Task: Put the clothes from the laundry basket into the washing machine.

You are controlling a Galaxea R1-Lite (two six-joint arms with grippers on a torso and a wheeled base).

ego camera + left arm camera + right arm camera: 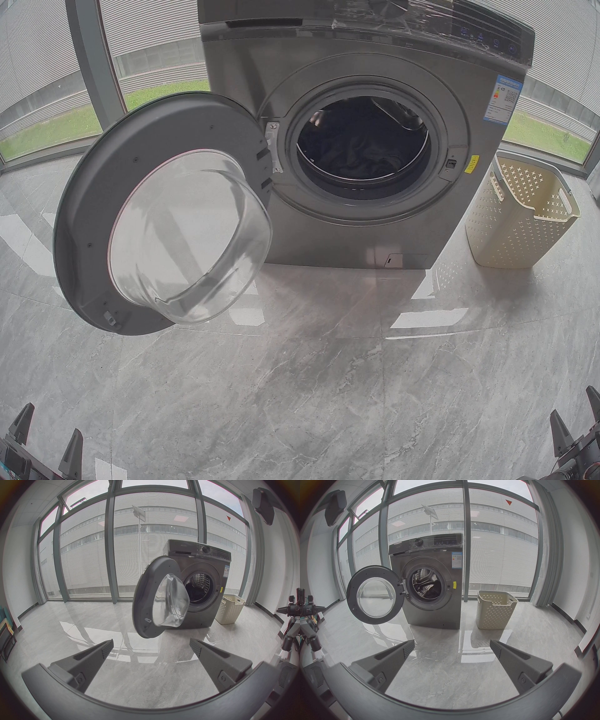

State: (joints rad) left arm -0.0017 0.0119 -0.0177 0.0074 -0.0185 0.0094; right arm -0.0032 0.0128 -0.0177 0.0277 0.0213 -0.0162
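Observation:
A grey front-loading washing machine (369,156) stands ahead with its round door (165,212) swung wide to the left. Dark clothes (353,147) lie inside the drum. To the machine's right a cream perforated laundry basket (522,212) sits on the floor; its visible inside looks bare. My left gripper (47,434) is low at the near left, open and holding nothing, well back from the machine. My right gripper (578,415) is low at the near right, also open. Washer (200,583), basket (230,608), washer (431,583) and basket (495,609) also show from the wrists.
Grey marbled floor (325,375) spreads between me and the machine. Floor-to-ceiling windows (44,81) run behind the washer. The open door juts out over the floor at the left.

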